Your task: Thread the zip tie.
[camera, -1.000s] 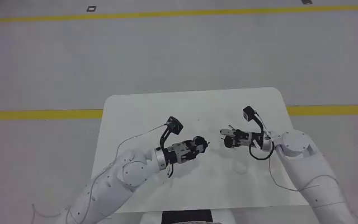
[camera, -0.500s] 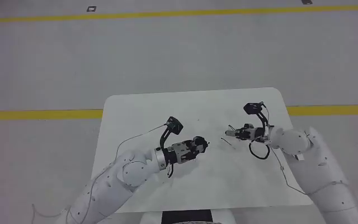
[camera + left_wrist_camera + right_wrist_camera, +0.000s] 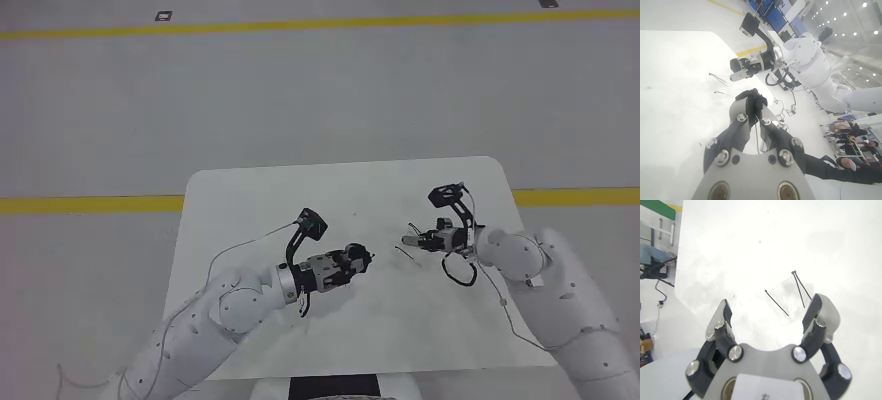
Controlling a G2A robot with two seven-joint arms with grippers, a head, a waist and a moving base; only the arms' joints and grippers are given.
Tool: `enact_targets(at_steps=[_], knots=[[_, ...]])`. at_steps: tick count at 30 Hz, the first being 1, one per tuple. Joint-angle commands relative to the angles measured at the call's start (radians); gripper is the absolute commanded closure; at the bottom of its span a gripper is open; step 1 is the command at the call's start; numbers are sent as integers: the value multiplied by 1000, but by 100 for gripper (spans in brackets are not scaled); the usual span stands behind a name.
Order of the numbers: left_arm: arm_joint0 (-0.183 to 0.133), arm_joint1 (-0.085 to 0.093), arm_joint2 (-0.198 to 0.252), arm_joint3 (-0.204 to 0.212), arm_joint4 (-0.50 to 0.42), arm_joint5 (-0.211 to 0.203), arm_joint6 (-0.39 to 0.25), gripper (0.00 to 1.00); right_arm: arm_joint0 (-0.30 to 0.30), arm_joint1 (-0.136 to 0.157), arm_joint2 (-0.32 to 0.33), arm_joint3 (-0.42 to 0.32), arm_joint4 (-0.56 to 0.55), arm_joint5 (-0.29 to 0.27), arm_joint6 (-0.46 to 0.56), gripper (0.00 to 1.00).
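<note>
Large indoor hall serving as a robotics lab: smooth grey floor [image 3: 300, 100] marked with yellow tape lines [image 3: 90, 204], white rounded-corner work table [image 3: 300, 195], round ceiling lamps [image 3: 855, 33] high overhead, blue display boards [image 3: 775, 16] behind.

The top view looks steeply down from above the arms, far enough off to take in the whole table [image 3: 260, 200] and the floor beyond. The left wrist view sits close behind the left gripper [image 3: 753, 95], facing low across the tabletop to the right gripper [image 3: 733, 71] and the hall behind. The right wrist view looks down past its own fingers [image 3: 728, 312] at the loose ties [image 3: 798, 289], which all three views share.
</note>
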Motion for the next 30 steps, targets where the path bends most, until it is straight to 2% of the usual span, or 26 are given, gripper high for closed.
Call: enact_targets(at_steps=[1,5,14,20,24,25,26,27,28,30], knots=[[0,0,0,0,0,0,0,100,16,0,-15,10,-24,-29,8,0],[0,0,0,0,0,0,0,100,56,-4,-74,33,-108,-90,18,0],[0,0,0,0,0,0,0,100,54,-5,-79,37,-110,-95,8,0],[0,0,0,0,0,0,0,100,51,-3,-98,46,-168,-135,13,0],[0,0,0,0,0,0,0,100,54,-3,-114,42,-214,-125,12,0],[0,0,0,0,0,0,0,100,54,-4,-118,42,-223,-120,11,10],[0,0,0,0,0,0,0,100,54,-4,-124,42,-239,-113,10,30],[0,0,0,0,0,0,0,100,54,-5,-129,42,-248,-109,8,43],[0,0,0,0,0,0,0,100,55,-6,-133,43,-253,-106,5,51],[0,0,0,0,0,0,0,100,58,-8,-142,48,-264,-101,3,57]])
